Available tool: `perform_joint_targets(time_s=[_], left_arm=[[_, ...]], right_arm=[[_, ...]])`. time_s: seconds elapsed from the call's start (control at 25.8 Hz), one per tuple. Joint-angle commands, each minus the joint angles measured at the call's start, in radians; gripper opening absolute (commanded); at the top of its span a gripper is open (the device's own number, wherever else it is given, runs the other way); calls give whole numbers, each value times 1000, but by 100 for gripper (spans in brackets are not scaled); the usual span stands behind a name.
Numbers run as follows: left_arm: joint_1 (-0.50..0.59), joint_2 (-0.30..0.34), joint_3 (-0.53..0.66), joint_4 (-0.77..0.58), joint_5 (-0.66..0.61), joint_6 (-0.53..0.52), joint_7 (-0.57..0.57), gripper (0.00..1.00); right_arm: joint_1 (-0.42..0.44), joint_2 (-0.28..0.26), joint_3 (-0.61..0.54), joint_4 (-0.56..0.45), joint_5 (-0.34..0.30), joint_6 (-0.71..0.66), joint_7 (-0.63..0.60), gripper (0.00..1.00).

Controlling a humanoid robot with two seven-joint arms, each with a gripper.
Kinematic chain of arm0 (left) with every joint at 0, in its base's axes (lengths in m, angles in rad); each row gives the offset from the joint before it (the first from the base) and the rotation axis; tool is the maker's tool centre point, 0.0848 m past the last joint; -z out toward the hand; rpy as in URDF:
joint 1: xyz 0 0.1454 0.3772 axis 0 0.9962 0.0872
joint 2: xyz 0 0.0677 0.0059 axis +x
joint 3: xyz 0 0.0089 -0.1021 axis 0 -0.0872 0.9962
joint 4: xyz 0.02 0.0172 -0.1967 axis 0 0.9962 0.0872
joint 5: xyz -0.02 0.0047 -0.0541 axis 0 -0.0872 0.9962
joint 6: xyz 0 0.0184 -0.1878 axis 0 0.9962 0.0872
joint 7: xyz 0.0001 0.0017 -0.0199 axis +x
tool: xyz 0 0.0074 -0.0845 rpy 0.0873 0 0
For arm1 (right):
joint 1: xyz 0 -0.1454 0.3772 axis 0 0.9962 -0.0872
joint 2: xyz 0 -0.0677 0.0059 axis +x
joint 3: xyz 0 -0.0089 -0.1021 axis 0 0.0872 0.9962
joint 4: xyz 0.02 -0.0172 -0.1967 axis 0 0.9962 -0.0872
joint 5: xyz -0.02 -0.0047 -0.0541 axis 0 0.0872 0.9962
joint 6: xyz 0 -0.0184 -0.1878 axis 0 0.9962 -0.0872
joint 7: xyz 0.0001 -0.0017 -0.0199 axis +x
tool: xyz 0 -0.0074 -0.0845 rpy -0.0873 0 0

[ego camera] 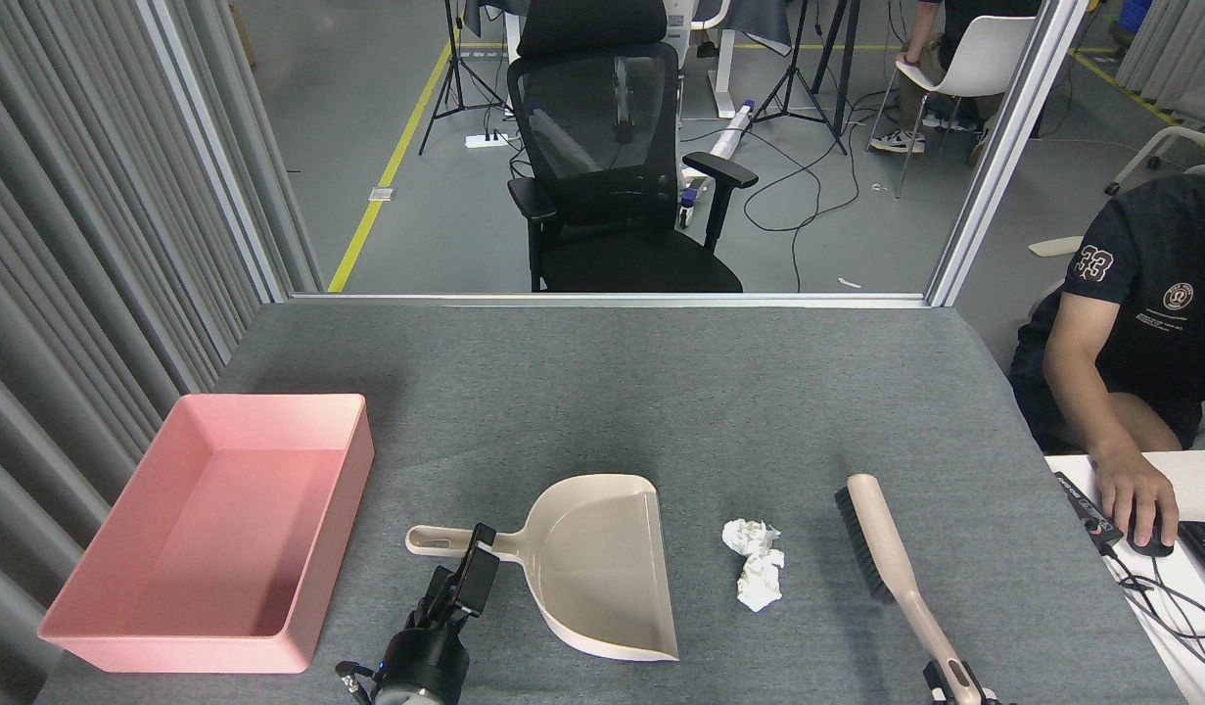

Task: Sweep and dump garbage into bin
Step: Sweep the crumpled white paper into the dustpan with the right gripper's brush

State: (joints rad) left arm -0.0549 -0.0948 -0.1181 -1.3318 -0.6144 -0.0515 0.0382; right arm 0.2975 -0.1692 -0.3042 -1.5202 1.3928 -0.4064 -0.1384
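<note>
Although the left claw [477,556] rises from the bottom edge to the dustpan's handle, it is seen dark and nearly end-on, so I cannot tell whether it is released or clenched, nor whether it touches the handle it overlaps. The beige dustpan [602,568] lies flat on the grey surface [661,392], its open mouth facing right. Just beyond that mouth, apart from it, sit the 2 white paper wads [754,565], touching each other. To their right, a beige brush [881,543] slants across the surface, dark bristles on its left side facing the wads and not reaching them. Its handle runs down to the bottom edge, where the right claw [954,682] is clenched on the handle end; most of that claw is cut off by the frame. The pink bin [122,646] stands at the left, well apart from the wads, with the dustpan between. At the right edge a person [1140,294] is partly cut off, a hand on a mouse.
</note>
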Motion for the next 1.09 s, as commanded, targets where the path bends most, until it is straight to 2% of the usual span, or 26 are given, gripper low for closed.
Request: perform_joint_targets(time_s=[0.0,0.12,0.35,0.7,1.05], left_arm=[[-29,3,31,68,-2,-19,-29,98],[-83,12,49,154,-8,-44,-37,95],[-99,20,90,191,-13,-82,-38,71],[-114,12,135,233,-62,-145,-38,63],[-138,4,152,275,-61,-208,-27,63]], right_arm=[[0,2,5,-2,0,0,-1,16],[0,8,7,-2,0,0,-1,16],[0,8,10,-9,0,0,-1,16],[0,30,30,-23,0,0,-1,16],[11,43,30,-23,0,0,-13,17]])
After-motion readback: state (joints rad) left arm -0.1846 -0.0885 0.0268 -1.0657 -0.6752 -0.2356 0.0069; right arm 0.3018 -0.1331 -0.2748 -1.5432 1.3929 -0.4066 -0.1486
